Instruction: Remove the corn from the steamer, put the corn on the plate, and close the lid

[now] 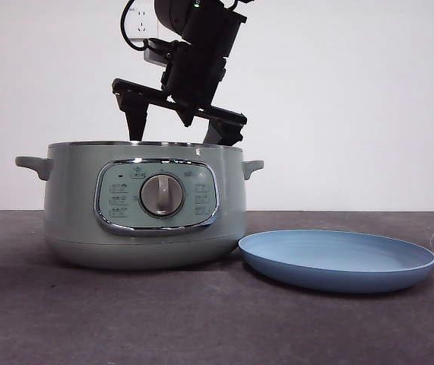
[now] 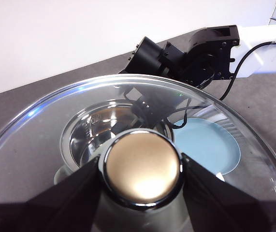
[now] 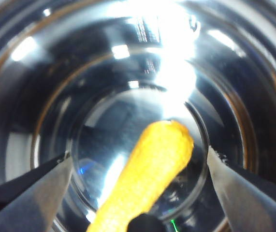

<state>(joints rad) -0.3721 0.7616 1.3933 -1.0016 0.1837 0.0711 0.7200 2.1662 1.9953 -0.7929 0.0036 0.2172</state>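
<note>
Right gripper point(image 1: 178, 125): jaws spread wide, inside steamer point(image 1: 145, 209), straddling corn point(image 3: 150, 171).
Left gripper point(image 2: 141, 169): clamped on lid point(image 2: 55, 145) knob.
Risk: tapered corn may slip from an off-centre pinch, missing plate point(image 1: 337, 259).

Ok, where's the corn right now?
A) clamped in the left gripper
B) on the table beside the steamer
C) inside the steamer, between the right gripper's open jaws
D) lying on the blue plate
C: the right wrist view shows the corn on the shiny floor of the steamer, with the right gripper open around it; the plate is bare, and the left gripper holds the lid by its knob.
</note>
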